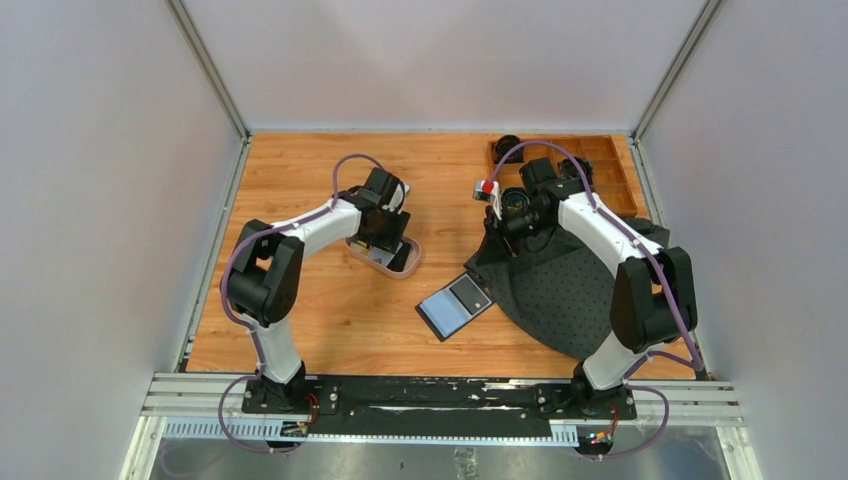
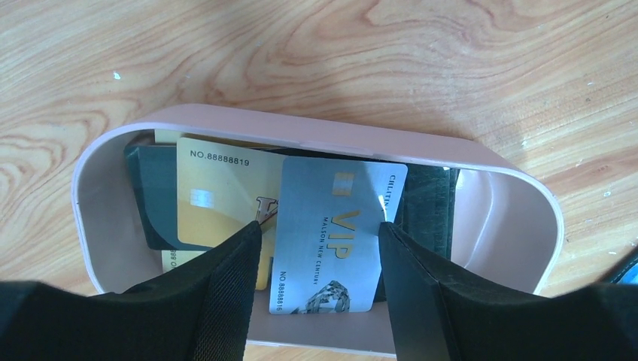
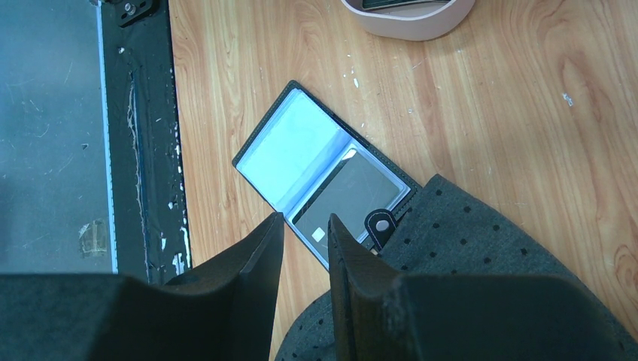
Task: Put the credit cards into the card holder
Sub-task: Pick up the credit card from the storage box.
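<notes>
The left gripper (image 2: 320,226) is seen poised low over the oval tray (image 2: 301,124), its fingers spread wide and set either side of the silver VIP card (image 2: 338,199). Nothing is held yet, and whether the pads are touching the card's edges cannot be told. The card is found directly under the hand, on top of the pile. Its long axis runs down the gap between the fingers, slightly skewed, so the short width is what would be closed upon. A gold card (image 2: 218,195) and a dark card (image 2: 147,199) are overlapped beneath it, towards the left of the wrist view.

Over to the right gripper (image 3: 305,226): it is barely parted, with nothing between the fingers, and it hangs above the card holder (image 3: 316,169). The holder is laid open on the table (image 1: 330,320), one corner resting against the dotted dark cloth (image 3: 489,256) (a dark card appears to sit in one pocket already). From above, the holder is placed to the right of the tray and nearer the bases, between the arms. The cards are clearly nearer the left arm, so the pick is judged to be its job.
</notes>
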